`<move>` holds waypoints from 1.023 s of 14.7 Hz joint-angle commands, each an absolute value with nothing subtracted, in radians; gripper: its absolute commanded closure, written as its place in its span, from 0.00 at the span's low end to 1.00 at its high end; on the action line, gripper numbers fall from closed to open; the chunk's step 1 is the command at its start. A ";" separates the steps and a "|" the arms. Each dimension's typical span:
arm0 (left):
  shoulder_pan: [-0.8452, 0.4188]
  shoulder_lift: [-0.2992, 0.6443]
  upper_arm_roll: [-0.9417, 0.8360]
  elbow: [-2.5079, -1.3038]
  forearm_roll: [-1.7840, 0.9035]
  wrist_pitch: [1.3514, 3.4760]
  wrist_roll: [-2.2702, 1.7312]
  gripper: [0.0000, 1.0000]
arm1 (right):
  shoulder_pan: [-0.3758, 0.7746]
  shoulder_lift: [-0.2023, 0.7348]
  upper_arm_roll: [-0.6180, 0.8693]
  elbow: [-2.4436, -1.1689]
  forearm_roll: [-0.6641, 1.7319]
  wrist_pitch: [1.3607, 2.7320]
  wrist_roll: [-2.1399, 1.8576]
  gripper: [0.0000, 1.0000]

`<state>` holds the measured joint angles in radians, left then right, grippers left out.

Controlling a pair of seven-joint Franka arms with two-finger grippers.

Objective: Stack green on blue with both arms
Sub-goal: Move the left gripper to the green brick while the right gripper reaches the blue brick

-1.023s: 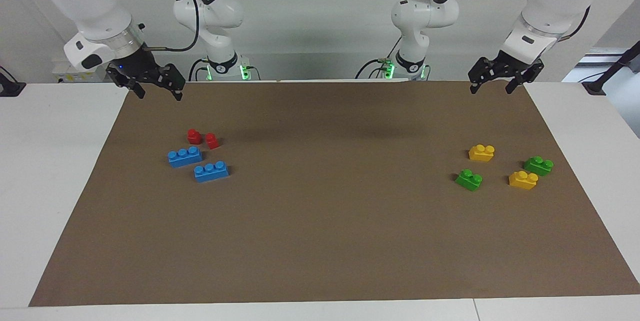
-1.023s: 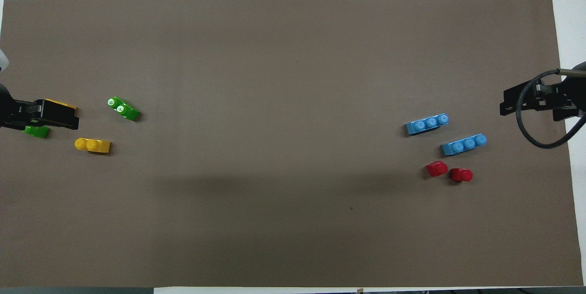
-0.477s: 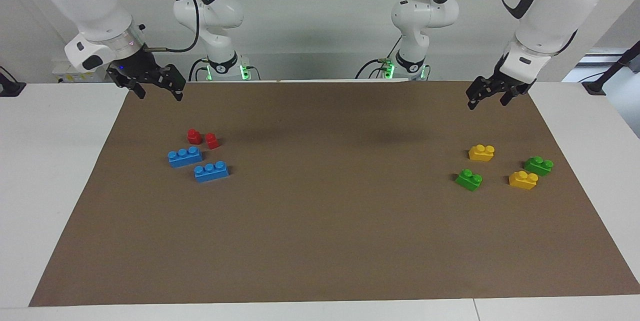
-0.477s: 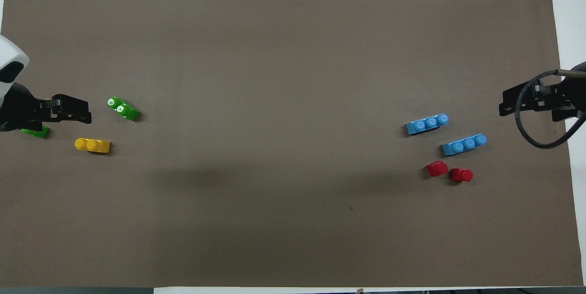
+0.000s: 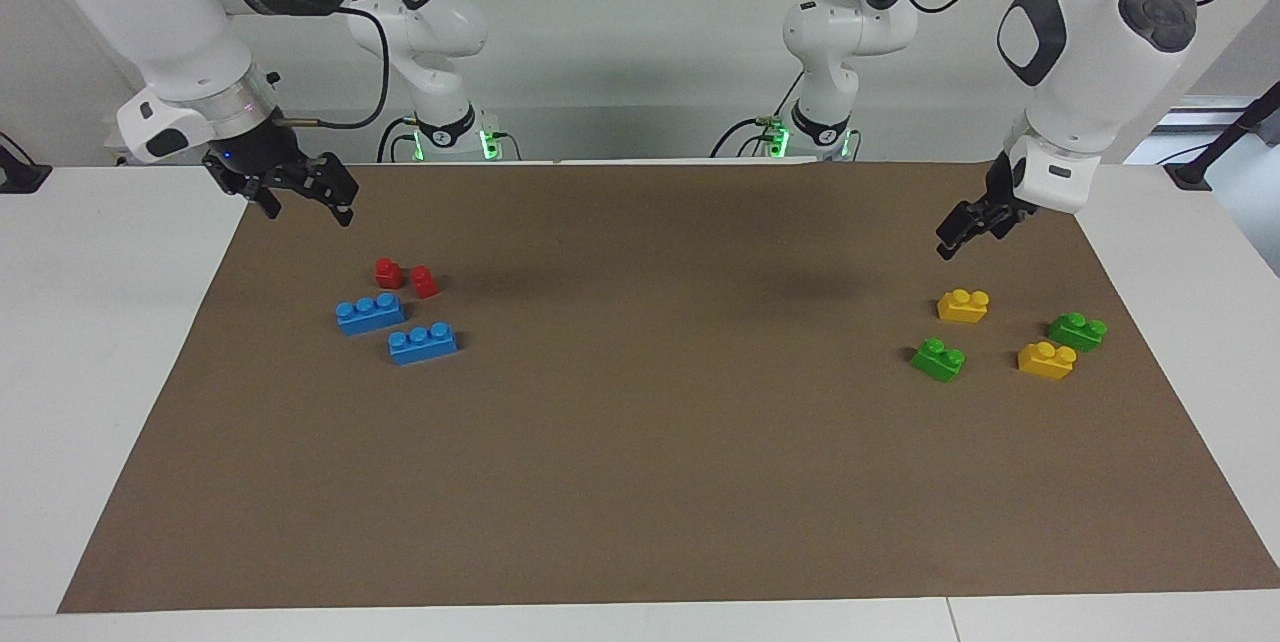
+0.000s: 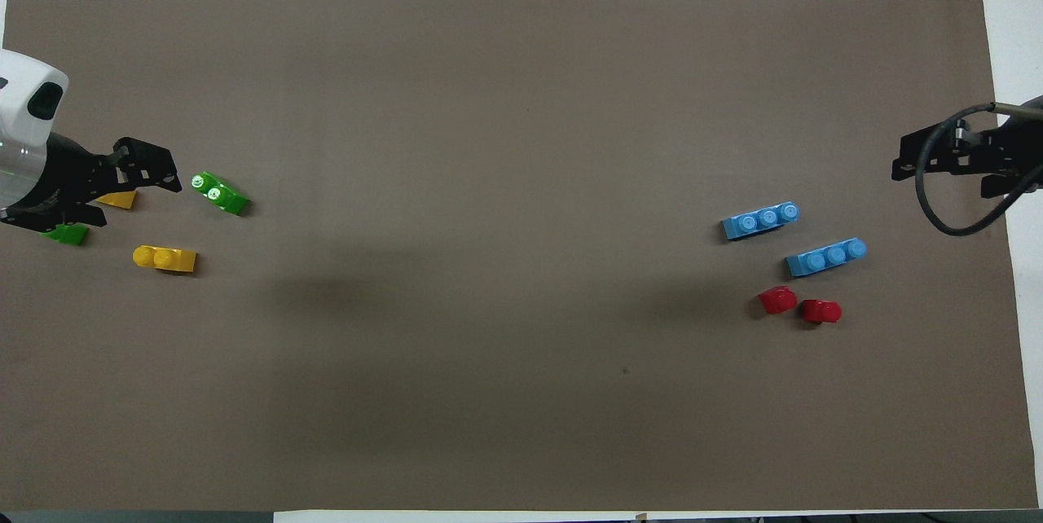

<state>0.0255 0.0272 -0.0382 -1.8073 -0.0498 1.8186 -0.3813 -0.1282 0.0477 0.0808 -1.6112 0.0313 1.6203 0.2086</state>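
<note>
Left gripper [image 5: 962, 234]: black two-finger tool on a white jointed arm, raised over the brown mat [image 5: 660, 442] at the left arm's end of the table, above the spot just farther from the robots than a yellow two-stud plastic brick [image 5: 963, 305]. Holds nothing; its fingers are spread wide apart.

Right gripper [image 5: 305, 202]: black two-finger tool, fingers spread wide apart and empty, in the air over the mat's edge at the right arm's end, farther from the robots than the red pieces.

Bright light-green two-stud plastic brick [image 5: 937, 359]: flat on the mat at the left arm's end, farther from the robots than the yellow brick near the left gripper, untouched. In the overhead view it lies just beside the left gripper's tips [image 6: 218, 193].

Sky-blue three-stud plastic bricks: two alike at the right arm's end, lying close together but apart, one nearer the robots [image 5: 370, 313] and one farther [image 5: 423, 343]. Both rest bare on the mat.

Two small red plastic pieces [image 5: 406, 277]: side by side, just robot-side of the blue pair.

Darker green two-stud brick [image 5: 1077, 331] and second yellow two-stud brick [image 5: 1046, 360]: close together near the mat's edge at the left arm's end.
</note>
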 commanded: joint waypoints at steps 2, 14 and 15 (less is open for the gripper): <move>0.067 0.083 -0.041 -1.818 -0.095 1.896 -0.489 0.00 | -0.138 0.130 0.091 -1.626 0.029 1.736 0.372 0.00; 0.097 0.205 -0.041 -1.914 -0.095 2.216 -0.758 0.00 | -0.130 0.216 0.091 -1.782 0.264 2.005 0.912 0.01; 0.098 0.215 -0.041 -1.925 -0.094 2.252 -0.776 0.00 | -0.135 0.218 0.091 -1.798 0.296 2.023 0.932 0.01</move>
